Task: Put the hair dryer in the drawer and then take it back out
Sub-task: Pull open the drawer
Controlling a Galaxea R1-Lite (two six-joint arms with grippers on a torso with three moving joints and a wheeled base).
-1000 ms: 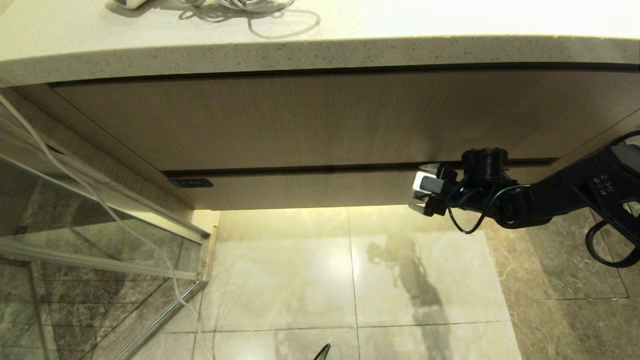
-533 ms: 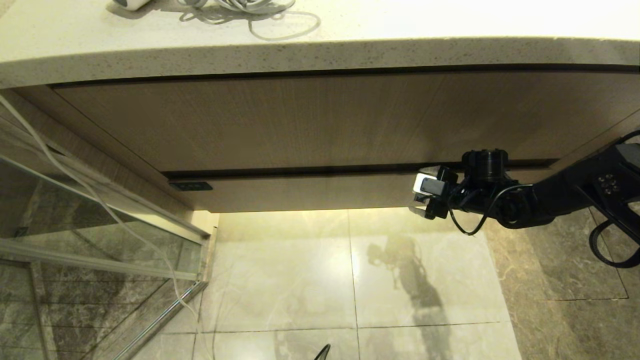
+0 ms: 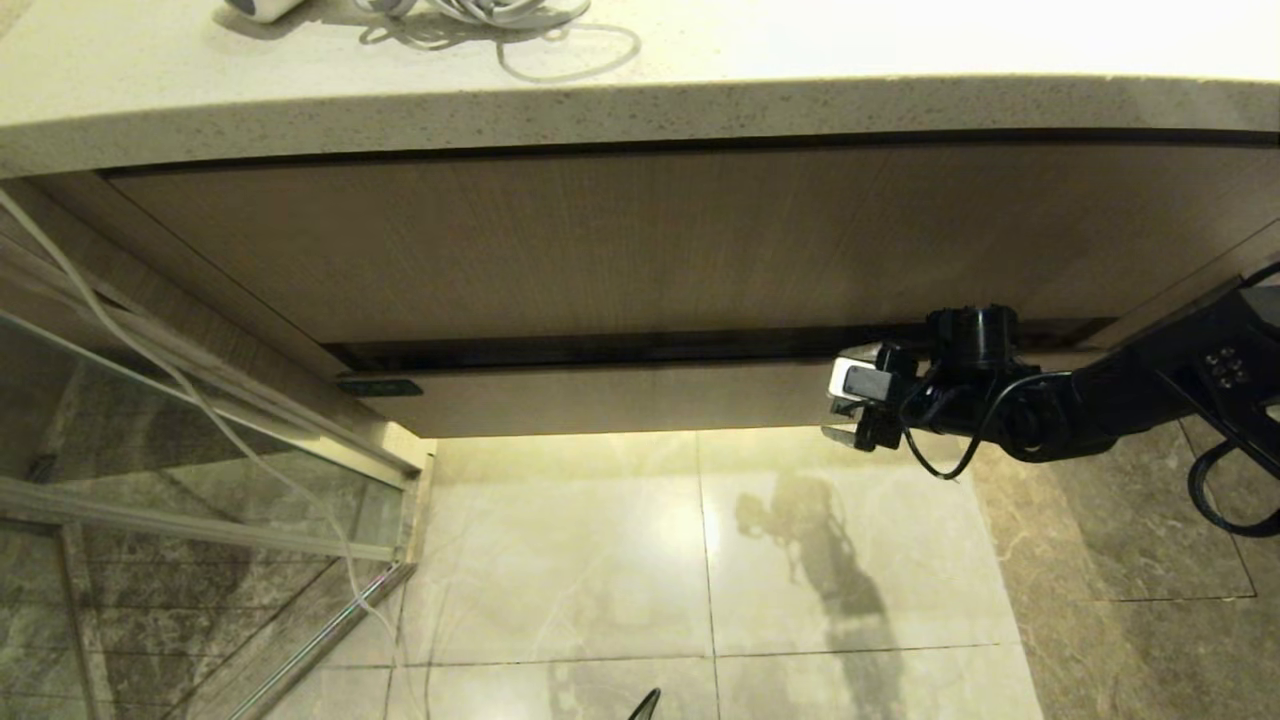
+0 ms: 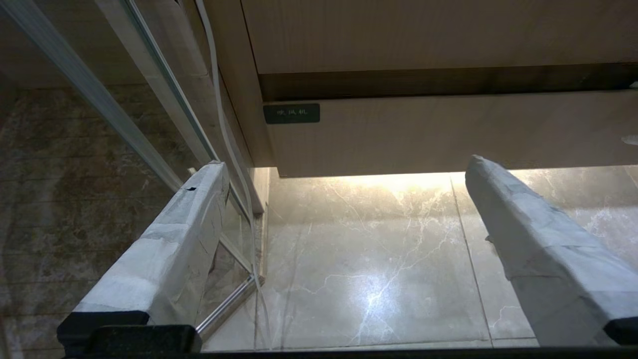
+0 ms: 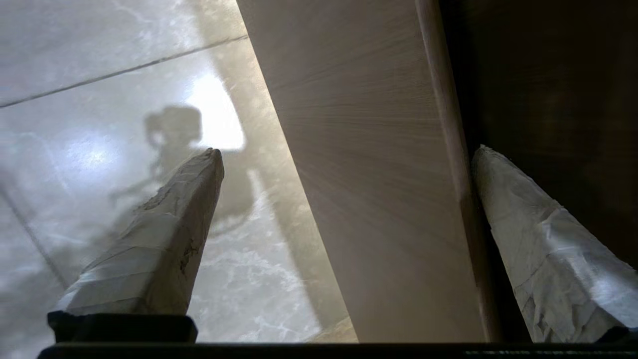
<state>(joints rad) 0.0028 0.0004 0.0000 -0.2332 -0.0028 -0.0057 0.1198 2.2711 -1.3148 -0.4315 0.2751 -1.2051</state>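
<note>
The right claw (image 3: 845,408) sits at about four o'clock in the head view, its fingers spread wide and straddling the low front of the drawer (image 3: 620,395): one taped finger (image 5: 538,239) reaches into the dark gap behind the top edge of the drawer front, the other (image 5: 159,239) hangs before the face over the pale floor tiles (image 3: 700,560). It clenches nothing. The drawer stands slightly ajar, a dark slit between it and the taller wood panel (image 3: 640,240) above. The hair dryer (image 3: 262,6) lies on the speckled counter (image 3: 600,110) at eleven o'clock, cut by the frame, with its white cord (image 3: 500,25) coiled beside it toward twelve. The left claw (image 4: 344,164), released, hangs low facing the drawer's small dark label (image 4: 291,113).
</note>
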